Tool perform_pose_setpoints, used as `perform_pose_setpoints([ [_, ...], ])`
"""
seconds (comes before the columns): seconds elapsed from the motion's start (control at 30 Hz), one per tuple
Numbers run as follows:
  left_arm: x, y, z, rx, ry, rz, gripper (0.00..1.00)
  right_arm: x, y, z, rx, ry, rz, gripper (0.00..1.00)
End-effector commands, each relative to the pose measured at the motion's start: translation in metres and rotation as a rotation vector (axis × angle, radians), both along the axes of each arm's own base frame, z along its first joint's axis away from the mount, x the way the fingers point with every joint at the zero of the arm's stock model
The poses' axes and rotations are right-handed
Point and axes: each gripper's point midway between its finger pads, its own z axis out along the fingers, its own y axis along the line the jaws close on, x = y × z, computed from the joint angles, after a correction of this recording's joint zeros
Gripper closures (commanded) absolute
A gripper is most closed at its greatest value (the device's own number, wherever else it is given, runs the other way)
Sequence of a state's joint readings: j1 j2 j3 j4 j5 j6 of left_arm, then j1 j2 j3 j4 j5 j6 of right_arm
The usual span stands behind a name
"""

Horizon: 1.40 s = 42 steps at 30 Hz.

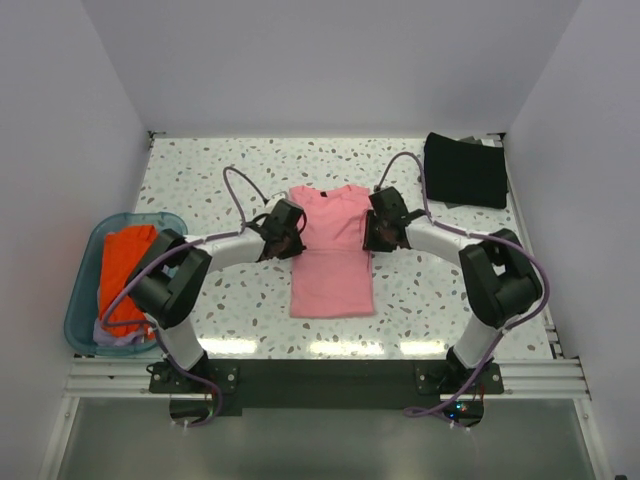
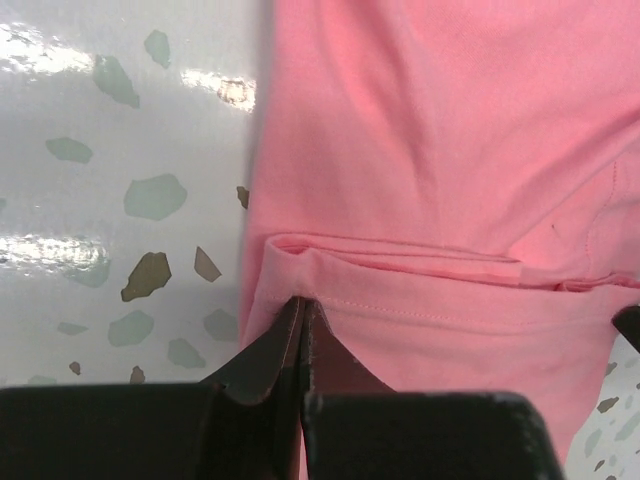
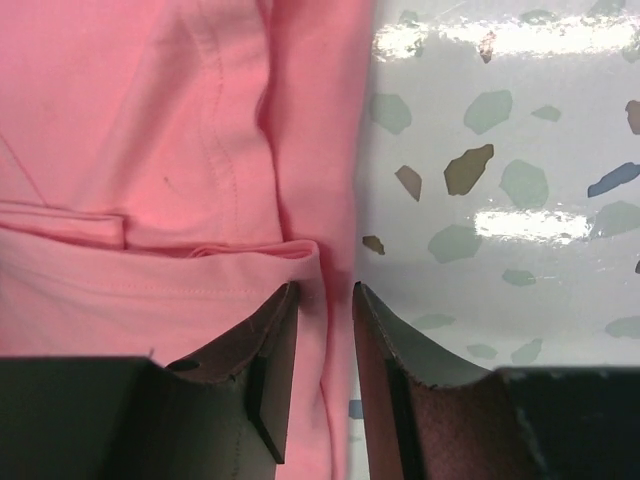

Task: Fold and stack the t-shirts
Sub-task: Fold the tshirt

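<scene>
Speckled table (image 1: pixel 200 170), centre frame: left gripper (image 2: pixel 302 305) pinches the pink t-shirt (image 1: pixel 332 262) by one folded edge; right gripper (image 3: pixel 325 290), narrowly parted, straddles the other, seemingly for folding.

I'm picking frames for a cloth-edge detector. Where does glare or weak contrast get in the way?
Top view: lights mirror as bright bars on the table along its near edge, and the black shirt shows almost no detail. Left wrist view: white glare patches on the table left of the pink shirt, whose stitching is sharp. Right wrist view: glare patches right of the shirt, seams sharp.
</scene>
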<state>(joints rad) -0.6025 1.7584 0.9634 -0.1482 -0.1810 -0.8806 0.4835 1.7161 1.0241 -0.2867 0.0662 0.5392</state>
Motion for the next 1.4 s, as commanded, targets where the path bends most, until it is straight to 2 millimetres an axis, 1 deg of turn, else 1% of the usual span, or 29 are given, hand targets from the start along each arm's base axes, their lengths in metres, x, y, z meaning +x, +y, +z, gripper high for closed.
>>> perform_pose_setpoints([
  [0.0,0.013,0.006,0.022,0.002,-0.042,-0.026,0.97,0.008,-0.004,-0.001,-0.023,0.001,-0.010,0.68],
  [0.23,0.014,0.004,0.019,-0.017,-0.029,-0.062,0.96,0.003,-0.011,-0.022,-0.067,0.052,-0.012,0.74],
  [0.33,0.017,0.005,0.024,-0.023,-0.039,-0.070,0.95,0.001,-0.016,-0.020,-0.070,0.048,-0.024,0.76],
  [0.37,0.017,0.006,0.024,-0.024,-0.038,-0.070,0.95,0.000,-0.017,-0.016,-0.062,0.040,-0.027,0.75],
  [0.4,0.017,0.007,0.027,-0.029,-0.042,-0.069,0.95,0.001,-0.017,-0.012,-0.056,0.036,-0.024,0.73],
  [0.47,0.019,0.010,0.032,-0.043,-0.047,-0.065,0.94,0.002,-0.018,-0.002,-0.041,0.017,-0.025,0.62],
  [0.5,0.020,0.010,0.040,-0.052,-0.064,-0.068,0.91,0.003,-0.018,0.009,-0.036,-0.002,-0.020,0.56],
  [0.53,0.022,0.011,0.047,-0.061,-0.078,-0.067,0.90,0.003,-0.017,0.016,-0.034,-0.013,-0.015,0.45],
  [0.57,0.023,0.011,0.053,-0.066,-0.089,-0.071,0.88,0.007,-0.016,0.027,-0.030,-0.032,-0.014,0.42],
  [0.6,0.024,0.010,0.066,-0.075,-0.116,-0.075,0.80,0.005,-0.019,0.037,-0.032,-0.043,-0.014,0.34],
  [0.63,0.024,0.011,0.073,-0.077,-0.127,-0.076,0.76,0.005,-0.019,0.045,-0.026,-0.054,-0.014,0.33],
  [0.67,0.020,0.014,0.075,-0.067,-0.120,-0.076,0.68,0.002,-0.020,0.049,-0.022,-0.058,-0.015,0.32],
  [0.7,0.016,0.017,0.083,-0.068,-0.130,-0.073,0.66,-0.003,-0.018,0.060,0.009,-0.070,-0.013,0.32],
  [0.73,0.013,0.021,0.084,-0.058,-0.125,-0.067,0.63,-0.015,-0.017,0.054,0.023,-0.044,-0.003,0.33],
  [0.77,0.000,0.029,0.075,-0.040,-0.087,-0.063,0.61,-0.022,-0.014,0.056,0.049,-0.040,0.006,0.33],
  [0.8,-0.007,0.030,0.078,-0.048,-0.089,-0.068,0.61,-0.032,-0.010,0.061,0.078,-0.041,0.011,0.33],
  [0.83,-0.016,0.029,0.076,-0.066,-0.070,-0.075,0.60,-0.051,-0.008,0.051,0.069,-0.013,0.035,0.34],
  [0.87,-0.033,0.035,0.061,-0.062,-0.028,-0.079,0.60,-0.061,-0.006,0.048,0.067,-0.003,0.048,0.34],
  [0.9,-0.044,0.034,0.064,-0.081,-0.032,-0.090,0.60,-0.072,-0.003,0.044,0.076,0.017,0.044,0.39],
  [0.93,-0.054,0.032,0.061,-0.093,-0.020,-0.105,0.60,-0.092,0.000,0.037,0.082,0.040,0.069,0.42],
  [0.97,-0.070,0.036,0.048,-0.085,0.019,-0.108,0.60,-0.101,0.001,0.033,0.083,0.053,0.072,0.44],
  [1.0,-0.082,0.029,0.050,-0.091,0.017,-0.140,0.60,-0.110,0.000,0.030,0.092,0.070,0.058,0.47],
  [1.03,-0.091,0.028,0.047,-0.087,0.031,-0.149,0.60,-0.124,-0.001,0.022,0.088,0.087,0.068,0.48],
  [1.07,-0.107,0.023,0.040,-0.083,0.048,-0.185,0.60,-0.130,-0.001,0.020,0.096,0.092,0.057,0.50],
  [1.13,-0.122,0.016,0.033,-0.096,0.068,-0.205,0.60,-0.143,-0.004,0.011,0.088,0.114,0.060,0.50],
  [1.17,-0.133,0.014,0.026,-0.098,0.080,-0.225,0.60,-0.145,-0.003,0.010,0.090,0.118,0.059,0.51],
  [1.23,-0.142,0.013,0.018,-0.108,0.111,-0.220,0.60,-0.155,-0.003,0.001,0.078,0.139,0.066,0.51],
  [1.27,-0.149,0.016,0.010,-0.101,0.128,-0.219,0.60,-0.157,-0.002,-0.002,0.081,0.146,0.064,0.52],
  [1.37,-0.157,0.022,0.003,-0.103,0.145,-0.204,0.60,-0.168,-0.002,-0.012,0.082,0.174,0.067,0.55],
])
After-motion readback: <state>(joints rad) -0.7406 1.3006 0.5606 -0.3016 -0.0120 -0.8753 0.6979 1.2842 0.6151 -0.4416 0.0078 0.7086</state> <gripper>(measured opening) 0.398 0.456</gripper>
